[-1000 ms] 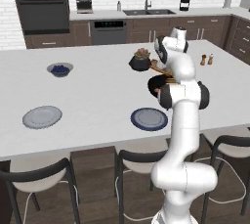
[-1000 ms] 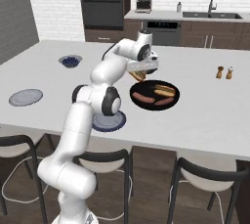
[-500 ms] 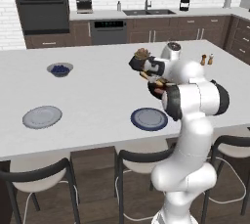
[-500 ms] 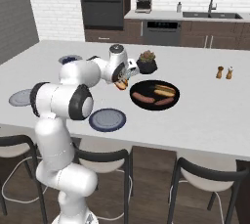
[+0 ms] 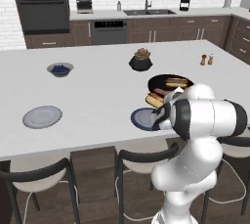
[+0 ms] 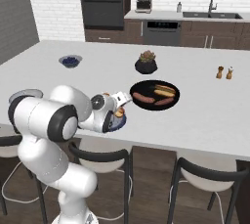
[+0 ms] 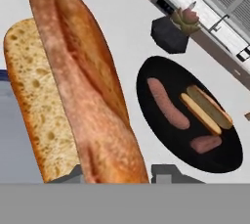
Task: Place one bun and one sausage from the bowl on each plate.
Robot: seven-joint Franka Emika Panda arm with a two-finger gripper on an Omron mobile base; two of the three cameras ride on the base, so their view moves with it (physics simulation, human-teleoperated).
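The gripper (image 7: 114, 174) pinches a split bun (image 7: 73, 86) just above the blue-rimmed plate (image 5: 142, 119) at the counter's near edge. The black bowl (image 7: 188, 115) — two sausages, one bun inside — sits just beyond; the pale grey plate (image 5: 42, 117) lies far left.

Even, bright, diffuse light fills all three rendered views, with no clear single source. The white counter (image 5: 97, 91) stays pale without blown glare; only faint soft shadows sit under the stools (image 5: 44, 179). The matt black bowl (image 6: 141, 87) shows no visible sheen. Both base views are soft and low in detail. The close bun (image 7: 73, 86) looks coarse-textured, slightly blurred
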